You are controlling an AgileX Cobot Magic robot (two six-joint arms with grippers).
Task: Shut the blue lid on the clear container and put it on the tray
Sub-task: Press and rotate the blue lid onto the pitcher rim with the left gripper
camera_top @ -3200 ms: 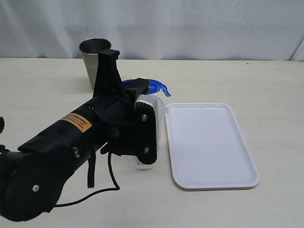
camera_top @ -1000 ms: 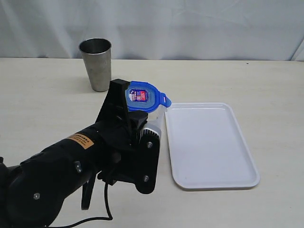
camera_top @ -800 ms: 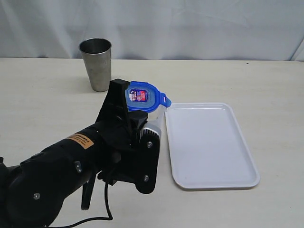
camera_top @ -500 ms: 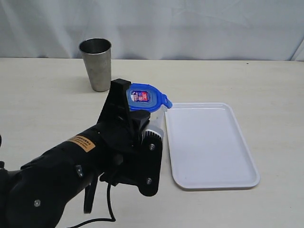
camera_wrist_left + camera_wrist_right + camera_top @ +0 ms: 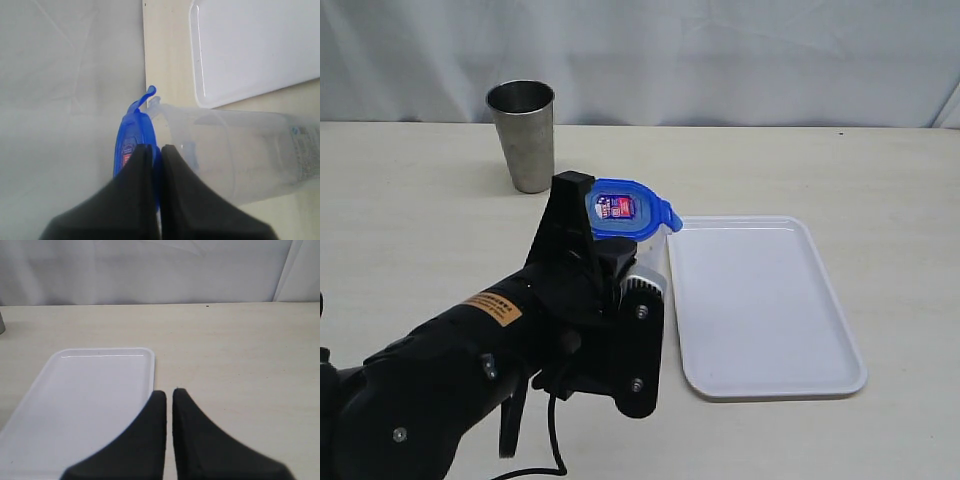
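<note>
Both sets of jaws are sitting shut, gripping nothing | left gripper (image 5: 153,148) is reaching in from lower left, tips pressing the lid (image 5: 628,208) at its left edge | lid is riding atop the upright container (image 5: 655,255), mid-frame, just left of the tray (image 5: 770,300) | right gripper (image 5: 169,392) is hovering near the tray, looking the farther arm

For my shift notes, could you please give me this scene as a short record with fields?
blue lid: on the mouth of the clear container; whether it is clipped shut cannot be told
clear container: upright on the table, beside the tray, not on it
tray: white, nothing on it
left gripper: shut, fingertips at the blue lid
right gripper: shut, holding nothing
also present: steel tumbler, standing apart from the rest
</note>
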